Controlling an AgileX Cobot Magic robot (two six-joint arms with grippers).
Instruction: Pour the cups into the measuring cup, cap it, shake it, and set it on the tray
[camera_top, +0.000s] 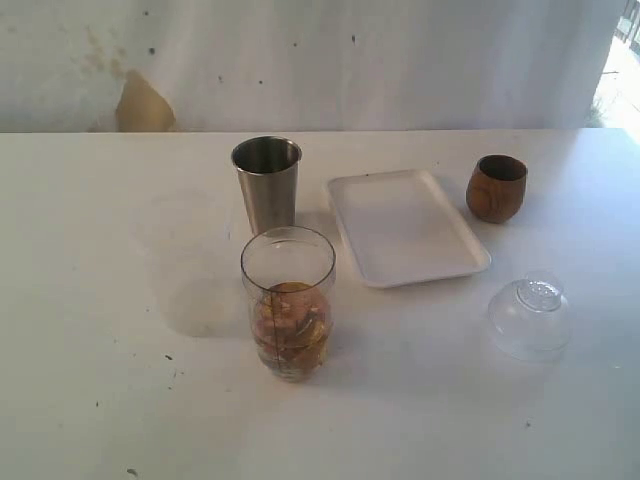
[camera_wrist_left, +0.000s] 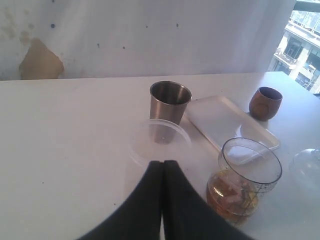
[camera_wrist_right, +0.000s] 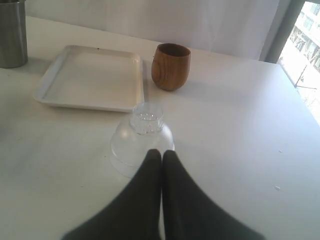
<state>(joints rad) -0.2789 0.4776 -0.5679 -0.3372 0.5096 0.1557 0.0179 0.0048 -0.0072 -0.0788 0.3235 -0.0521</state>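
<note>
Right wrist view: finds the right gripper (camera_wrist_right: 161, 154) pressed together, empty, clear domed lid (camera_wrist_right: 142, 140) just ahead of its tips. Same for the left gripper (camera_wrist_left: 162, 164): together, measuring cup (camera_wrist_left: 245, 185) near beside it, uncapped, partly filled. Likely to shove the light lid away if advanced without opening first.

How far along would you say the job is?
Done, apparently: amber contents sit in the measuring cup; steel tumbler and wooden cup stand upright. In hand: nothing, left gripper and right gripper shut, empty. Left: capping, shaking; the lid lies loose, the tray bare.
</note>
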